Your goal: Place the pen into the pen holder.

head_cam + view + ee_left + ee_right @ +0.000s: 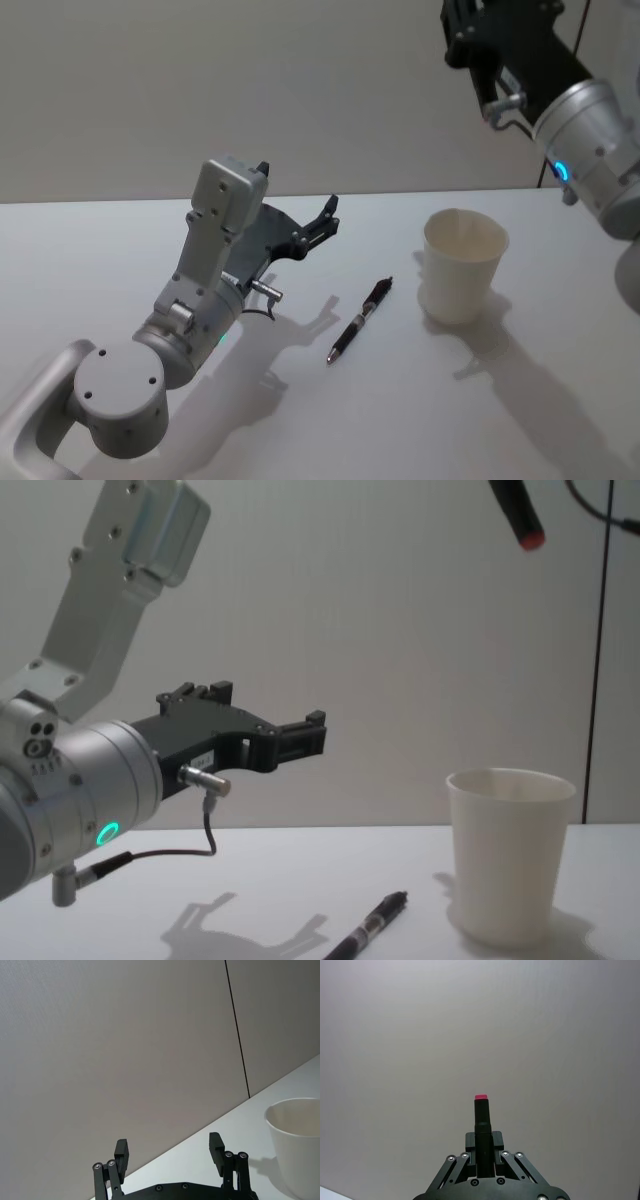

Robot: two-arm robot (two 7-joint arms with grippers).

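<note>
The pen, black with silver accents, lies flat on the white table, also seen low in the chest view. Just right of it stands the pen holder, a white paper cup, upright and empty as far as I see. My left gripper hovers open above the table, left of the pen; between its fingers there is nothing. My right gripper is raised high over the cup, shut on a black pen-like stick with a red tip.
A plain grey wall stands behind the table's far edge. The right arm comes in from the upper right. The left arm's elbow takes up the near left. Bare tabletop lies around the pen and cup.
</note>
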